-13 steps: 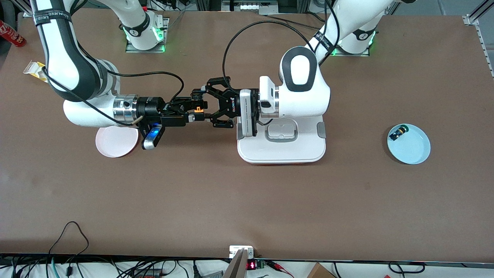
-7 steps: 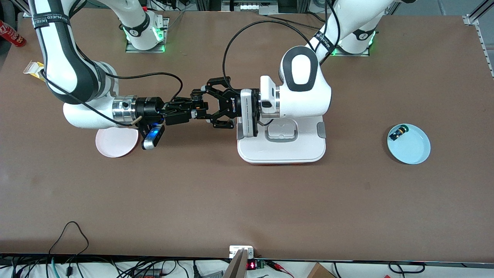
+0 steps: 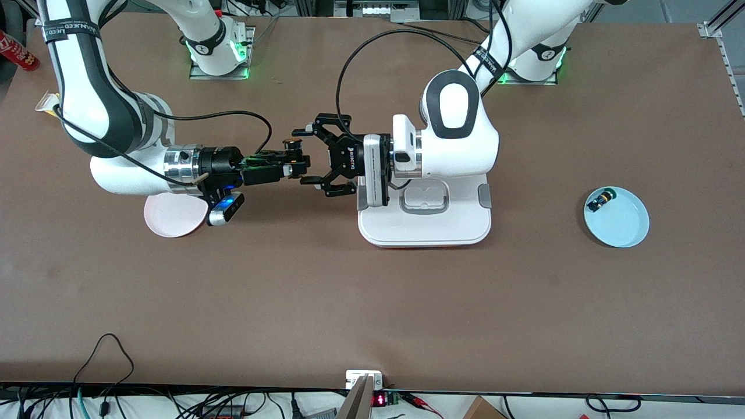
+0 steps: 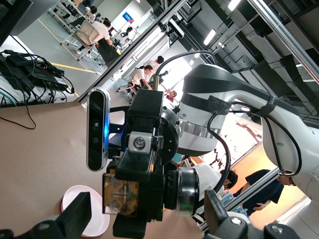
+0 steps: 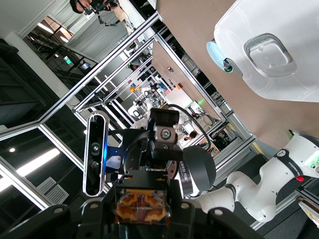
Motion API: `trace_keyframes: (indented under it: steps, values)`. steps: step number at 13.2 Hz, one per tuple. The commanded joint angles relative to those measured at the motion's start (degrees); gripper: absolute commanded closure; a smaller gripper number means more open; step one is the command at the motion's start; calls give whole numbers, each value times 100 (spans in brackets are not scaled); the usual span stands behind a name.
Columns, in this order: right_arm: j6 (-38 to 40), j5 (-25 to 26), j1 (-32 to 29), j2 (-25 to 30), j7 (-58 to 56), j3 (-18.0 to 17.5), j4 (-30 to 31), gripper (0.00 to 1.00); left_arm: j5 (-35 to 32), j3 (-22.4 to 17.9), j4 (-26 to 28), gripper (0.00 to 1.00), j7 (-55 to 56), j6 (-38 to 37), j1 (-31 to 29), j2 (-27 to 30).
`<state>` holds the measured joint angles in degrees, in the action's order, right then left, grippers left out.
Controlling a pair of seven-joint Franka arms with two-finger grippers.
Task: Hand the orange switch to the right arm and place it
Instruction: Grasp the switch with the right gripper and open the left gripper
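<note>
Above the table's middle, the orange switch is held up in the air by my right gripper, whose slim black fingers are shut on it. My left gripper stands open around that spot, its claw fingers spread clear of the switch. In the left wrist view the orange switch shows its tan-orange rear block and black barrel, with my left gripper's fingers apart on either side. The right wrist view shows the orange switch clamped between my right gripper's fingers.
A pink plate lies under the right arm's wrist. A white lidded box sits under the left arm's wrist. Toward the left arm's end, a light blue plate holds a black switch with a green-yellow cap.
My left gripper has opened and let go of the orange switch. My right gripper has shut on it and drawn back slightly toward its own end of the table.
</note>
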<state>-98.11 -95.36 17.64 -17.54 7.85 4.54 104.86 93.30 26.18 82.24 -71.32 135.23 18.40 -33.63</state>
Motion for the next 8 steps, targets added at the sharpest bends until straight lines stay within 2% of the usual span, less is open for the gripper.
trace_keyframes:
  steps: [1, 2, 5, 8]
  values:
    - [82, -44, -42, 32, -135, -14, -88, 84, 100, -16, 11, 0, -14, -40, -20, 58]
    - [90, 34, -59, 32, -213, -6, -193, 84, 100, -16, 20, 0, 3, -93, -90, 67]
    - [160, 509, -296, 49, -267, -5, -396, 85, 74, -34, 151, 0, 100, -1004, -528, 102]
    - [529, 554, -489, 49, -267, -5, -440, 85, -258, -16, 231, 0, 310, -1358, -732, 181]
